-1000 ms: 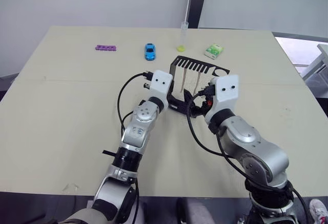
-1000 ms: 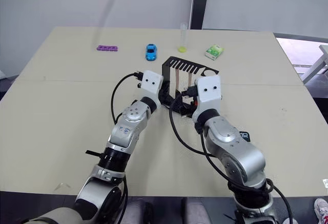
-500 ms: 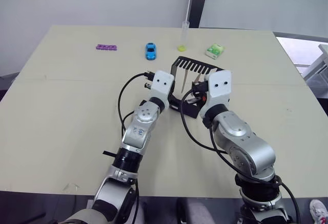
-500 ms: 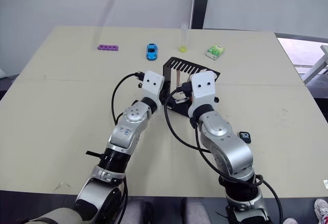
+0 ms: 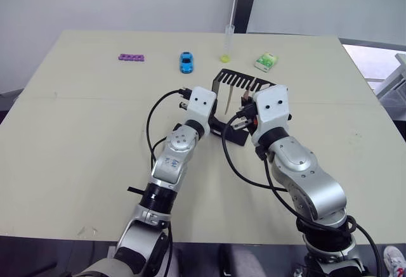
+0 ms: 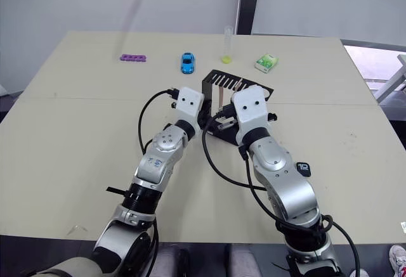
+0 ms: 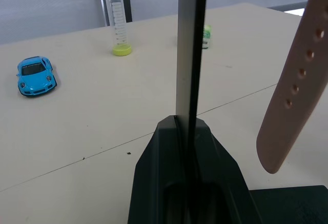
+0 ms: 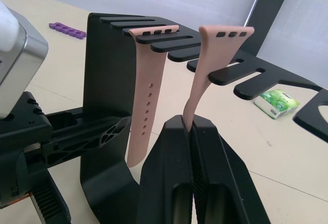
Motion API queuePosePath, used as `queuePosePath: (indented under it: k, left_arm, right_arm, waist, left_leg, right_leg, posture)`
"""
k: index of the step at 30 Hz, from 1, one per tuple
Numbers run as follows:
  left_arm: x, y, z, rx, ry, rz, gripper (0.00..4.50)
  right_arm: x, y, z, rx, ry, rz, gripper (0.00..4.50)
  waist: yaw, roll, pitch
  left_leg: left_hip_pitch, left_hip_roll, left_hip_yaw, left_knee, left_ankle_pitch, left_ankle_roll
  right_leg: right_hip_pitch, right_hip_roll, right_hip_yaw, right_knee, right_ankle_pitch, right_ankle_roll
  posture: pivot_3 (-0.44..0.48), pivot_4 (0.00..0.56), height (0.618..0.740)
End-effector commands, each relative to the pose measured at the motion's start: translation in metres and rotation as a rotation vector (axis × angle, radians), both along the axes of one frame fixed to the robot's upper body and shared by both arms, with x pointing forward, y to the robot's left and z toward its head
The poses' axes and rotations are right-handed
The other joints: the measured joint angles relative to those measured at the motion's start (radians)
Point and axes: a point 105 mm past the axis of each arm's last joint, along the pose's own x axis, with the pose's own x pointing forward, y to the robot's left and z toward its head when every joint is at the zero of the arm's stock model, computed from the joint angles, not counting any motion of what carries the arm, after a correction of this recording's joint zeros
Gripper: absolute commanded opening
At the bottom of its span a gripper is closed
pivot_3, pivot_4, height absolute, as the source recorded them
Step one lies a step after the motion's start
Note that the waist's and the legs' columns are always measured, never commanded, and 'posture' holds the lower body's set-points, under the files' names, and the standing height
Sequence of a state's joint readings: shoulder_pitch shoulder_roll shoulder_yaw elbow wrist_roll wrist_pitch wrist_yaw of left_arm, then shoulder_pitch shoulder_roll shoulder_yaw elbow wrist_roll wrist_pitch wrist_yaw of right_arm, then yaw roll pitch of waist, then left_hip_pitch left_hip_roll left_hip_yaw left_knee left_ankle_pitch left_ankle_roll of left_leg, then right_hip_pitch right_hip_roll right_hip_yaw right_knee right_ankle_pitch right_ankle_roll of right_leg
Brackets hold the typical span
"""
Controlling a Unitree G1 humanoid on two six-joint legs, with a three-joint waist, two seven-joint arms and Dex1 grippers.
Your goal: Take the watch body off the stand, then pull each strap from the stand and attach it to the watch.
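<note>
Both arms reach in over the pale surface (image 5: 76, 137) and meet at the stand (image 8: 110, 80), which sits past the middle of it. The right pincer (image 8: 190, 126) has its two black fingers pressed together on the lower end of one strap (image 8: 212, 62), the strap hanging nearer the outer end of the comb-like arm, its top end hooked in a slot there. The second strap (image 8: 148, 85) hangs free from a slot closer to the stand's upright, just beside the pinched one, not touching it. The left pincer (image 7: 187, 131) is closed on the thin black edge of the stand's upright plate, gripping it low down, with the free strap dangling just beside it. The watch body lies on the surface to the right of the right arm.

Farther back on the surface, well apart from the stand, a small blue toy car (image 5: 185, 63) sits, then a clear measuring tube with a yellow-green base (image 5: 226, 45) standing upright, and a green-and-white packet (image 5: 265, 61) to its right. A purple perforated strip (image 5: 130, 57) lies off to the left of the car.
</note>
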State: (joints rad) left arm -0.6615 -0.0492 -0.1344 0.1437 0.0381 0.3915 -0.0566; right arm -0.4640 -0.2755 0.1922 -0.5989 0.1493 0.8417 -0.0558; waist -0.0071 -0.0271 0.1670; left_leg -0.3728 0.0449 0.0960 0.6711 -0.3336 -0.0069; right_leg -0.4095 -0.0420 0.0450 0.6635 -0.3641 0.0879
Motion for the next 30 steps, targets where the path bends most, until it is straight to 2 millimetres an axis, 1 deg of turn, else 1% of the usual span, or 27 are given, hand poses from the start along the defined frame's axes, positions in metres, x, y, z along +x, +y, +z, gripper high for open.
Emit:
queuePosePath:
  k: [1,4,7,14,16,20,23,29,30]
  left_arm:
    - [-0.004,-0.008,0.012,-0.022,-0.045,-0.025,0.00]
    - [-0.004,-0.008,0.013,-0.022,-0.046,-0.024,0.00]
    - [-0.003,-0.007,0.013,-0.020,-0.047,-0.022,0.00]
    - [-0.002,-0.008,0.013,-0.013,-0.051,-0.027,0.00]
    - [-0.002,-0.009,0.015,-0.007,-0.057,-0.033,0.00]
    - [-0.001,-0.007,0.016,0.004,-0.063,-0.047,0.00]
    - [0.000,-0.005,0.016,0.010,-0.065,-0.048,0.00]
    - [-0.001,-0.005,0.014,0.021,-0.053,-0.068,0.00]
    - [-0.002,-0.005,0.015,0.017,-0.057,-0.071,0.31]
  right_arm:
    - [-0.011,0.004,0.018,-0.032,-0.089,0.035,0.06]
    - [-0.017,0.003,0.017,-0.081,-0.106,0.052,0.06]
    - [-0.026,0.002,0.016,-0.124,-0.122,0.092,0.06]
    - [-0.039,-0.008,0.007,-0.141,-0.095,0.125,0.06]
    - [-0.044,-0.012,0.003,-0.131,-0.072,0.149,0.06]
    - [-0.054,-0.017,-0.008,-0.042,0.018,0.228,0.06]
    - [-0.060,-0.019,-0.013,0.007,0.058,0.273,0.06]
    - [-0.060,-0.031,-0.020,0.053,0.106,0.262,0.06]
    - [-0.059,-0.032,-0.020,0.053,0.107,0.266,0.01]
  waist:
    - [0.000,0.000,0.000]
    - [0.001,0.000,0.000]
    - [0.003,0.000,0.000]
    - [0.003,0.000,0.000]
    - [0.003,0.000,0.000]
    - [0.004,0.000,0.000]
    - [0.003,0.000,0.000]
    - [0.004,0.000,0.000]
    - [0.004,0.000,0.000]
  left_leg:
    - [0.000,0.000,0.000,0.000,0.000,0.000]
    - [0.000,0.000,0.000,0.000,0.000,0.000]
    - [0.000,0.000,0.000,0.000,0.000,0.000]
    - [0.000,0.000,0.000,0.001,0.000,0.000]
    - [0.000,0.000,0.000,0.001,0.000,0.000]
    - [0.000,-0.001,0.000,0.001,0.000,0.000]
    - [0.000,0.000,0.000,0.002,0.000,0.000]
    - [0.000,0.000,0.000,0.002,0.000,0.000]
    - [0.000,0.000,0.000,0.002,0.000,0.000]
  right_leg:
    - [0.000,0.000,0.000,0.000,0.000,0.000]
    - [0.000,0.000,0.000,0.000,0.000,0.000]
    - [0.000,0.000,0.000,0.000,0.000,0.000]
    - [0.000,0.000,0.000,0.000,0.000,0.000]
    - [0.000,0.000,0.000,0.000,0.000,0.000]
    - [0.001,0.000,0.000,0.000,0.000,0.000]
    - [0.001,0.000,0.000,0.000,0.000,0.000]
    - [0.001,0.000,0.000,0.001,0.000,0.000]
    - [0.001,0.000,0.000,0.001,0.000,0.000]
  posture:
    - [0.000,0.150,0.740]
    - [0.000,0.150,0.740]
    - [0.000,0.150,0.740]
    - [0.000,0.150,0.740]
    - [0.000,0.150,0.740]
    - [0.000,0.150,0.740]
    - [0.000,0.150,0.740]
    - [0.000,0.150,0.740]
    - [0.000,0.150,0.740]
